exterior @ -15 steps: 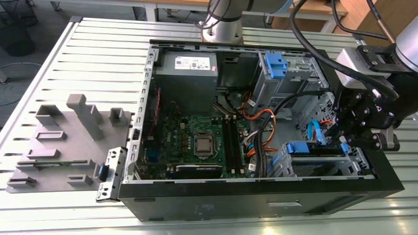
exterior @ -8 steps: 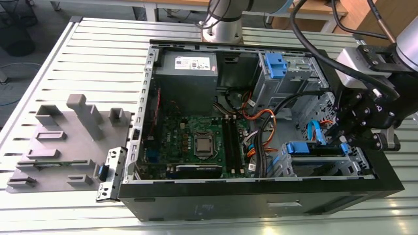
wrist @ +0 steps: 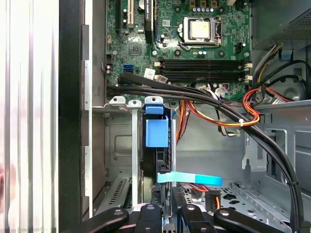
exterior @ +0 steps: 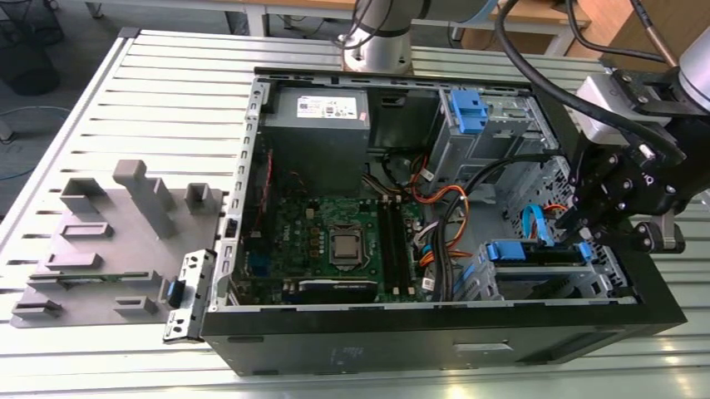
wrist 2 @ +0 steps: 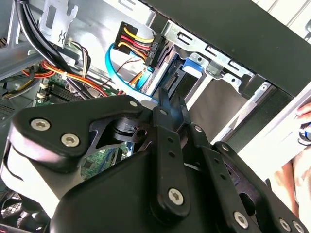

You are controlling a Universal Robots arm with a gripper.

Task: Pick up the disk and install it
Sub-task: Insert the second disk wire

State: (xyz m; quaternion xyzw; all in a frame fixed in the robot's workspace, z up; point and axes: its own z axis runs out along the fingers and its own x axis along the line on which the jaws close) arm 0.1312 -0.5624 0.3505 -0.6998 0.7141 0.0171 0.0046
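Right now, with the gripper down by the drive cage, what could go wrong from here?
1. The light-blue data cable runs from the disk's edge close by the gripper; it could snag or get pinched.
2. The disk sits between the drive cage's metal rails; a slight tilt may jam it.
3. The black cable bundle crosses just past the cage mouth and might get caught when the arm moves.
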